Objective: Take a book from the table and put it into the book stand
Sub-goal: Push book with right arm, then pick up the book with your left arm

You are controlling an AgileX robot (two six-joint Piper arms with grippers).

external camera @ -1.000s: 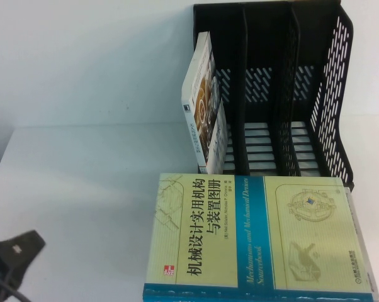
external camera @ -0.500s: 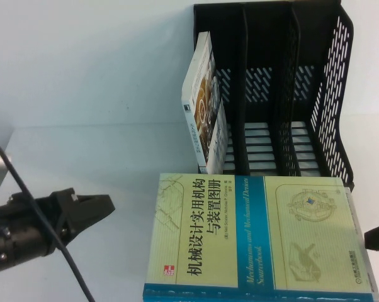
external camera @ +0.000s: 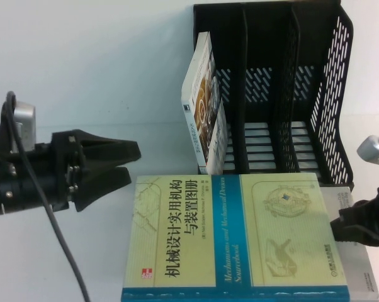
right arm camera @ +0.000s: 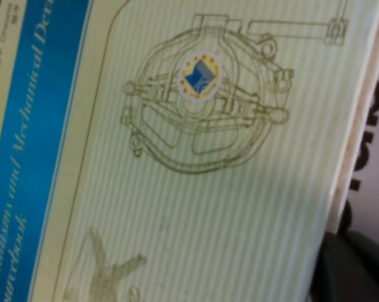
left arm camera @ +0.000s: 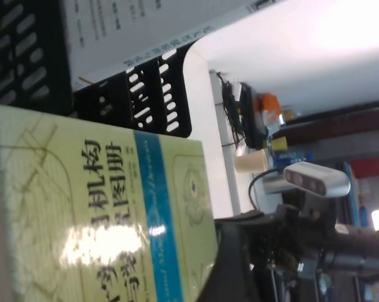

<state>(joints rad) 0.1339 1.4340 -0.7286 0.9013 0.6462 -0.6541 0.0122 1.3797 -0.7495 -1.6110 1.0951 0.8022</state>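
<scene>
The book (external camera: 233, 239), thick and pale yellow with a blue band, lies flat on the white table (external camera: 82, 94) in front of the black book stand (external camera: 271, 94). My left gripper (external camera: 131, 163) is open, its fingers spread, just left of the book's far left corner and apart from it. My right gripper (external camera: 353, 223) is at the book's right edge and touches it. The right wrist view shows the book's cover (right arm camera: 196, 157) close up, with a dark part of the right gripper (right arm camera: 353, 270) beside the edge. The left wrist view shows the book (left arm camera: 101, 214) and the stand (left arm camera: 26, 56).
A thinner white book with a brown cover picture (external camera: 205, 107) leans in the stand's left slot. The middle and right slots hold nothing. A grey-white book (external camera: 359, 264) lies under the yellow one and sticks out on its right side.
My left arm has moved right toward the book with its fingers open. My right gripper has come in from the right, and the book has slid left, uncovering the grey-white book beneath.
</scene>
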